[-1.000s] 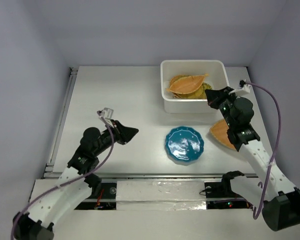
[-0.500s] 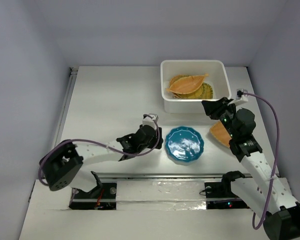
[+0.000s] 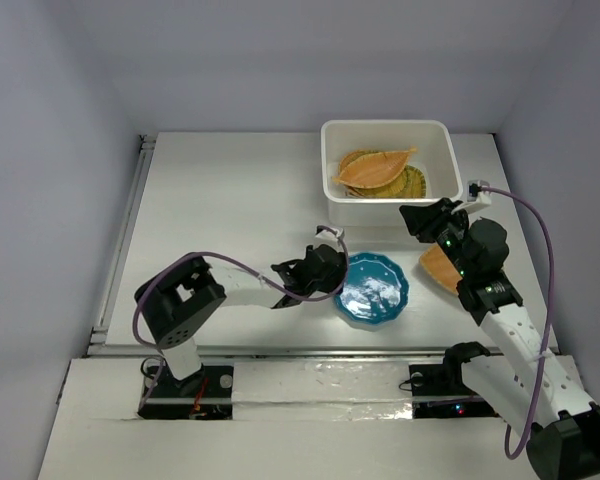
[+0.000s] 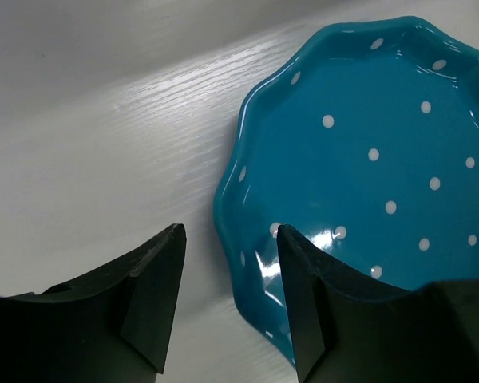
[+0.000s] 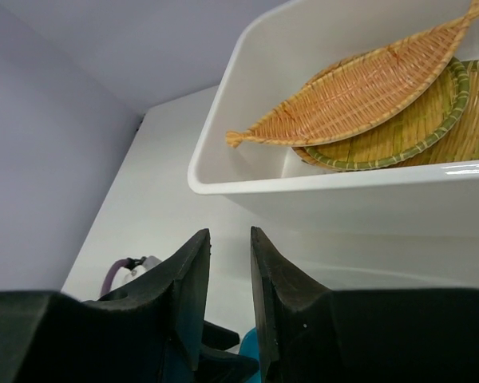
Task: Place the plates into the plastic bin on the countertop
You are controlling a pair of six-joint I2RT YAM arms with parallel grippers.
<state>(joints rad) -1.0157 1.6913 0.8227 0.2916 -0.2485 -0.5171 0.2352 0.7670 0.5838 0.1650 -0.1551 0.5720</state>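
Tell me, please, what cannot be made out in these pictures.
- Top view: the orange plate on the countertop is half covered by the right arm, so its outline is unclear.
- Top and right wrist views: the leaf-shaped plate and the bin wall hide how many plates lie beneath.
- Left wrist view: the teal plate is cut off by the frame edge and a finger.

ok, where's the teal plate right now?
Top view, right of centre: the teal plate lies flat on the countertop, just on the near side of the plastic bin. The open left pincer is at its left rim.
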